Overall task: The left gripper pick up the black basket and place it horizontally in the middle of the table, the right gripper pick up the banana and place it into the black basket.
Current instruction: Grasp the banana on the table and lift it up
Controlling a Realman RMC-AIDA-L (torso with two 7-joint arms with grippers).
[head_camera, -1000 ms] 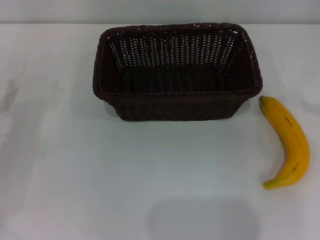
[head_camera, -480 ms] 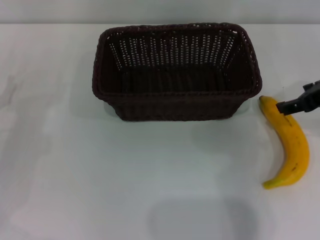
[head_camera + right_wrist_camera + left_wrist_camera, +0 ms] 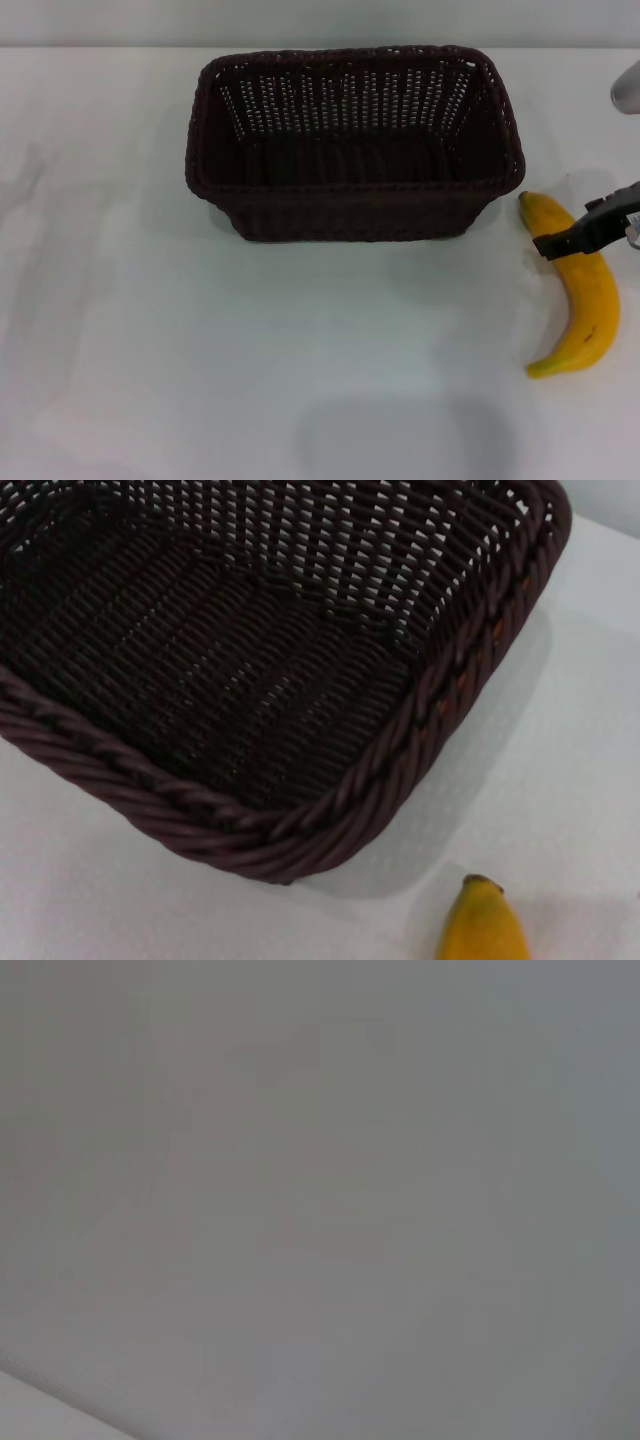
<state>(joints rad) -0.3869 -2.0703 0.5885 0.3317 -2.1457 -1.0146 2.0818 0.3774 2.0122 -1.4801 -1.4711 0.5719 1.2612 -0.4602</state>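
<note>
Black basket (image 3: 354, 140) sits upright and empty on the white surface (image 3: 200, 350); just right of it lies the banana (image 3: 580, 290); the right claw (image 3: 585, 230) reaches in over the banana's upper half, its opening impossible to tell; left claw out of view.

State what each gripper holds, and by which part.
Nothing. The right gripper hangs over the banana, which lies on the table; the left gripper is out of view.
</note>
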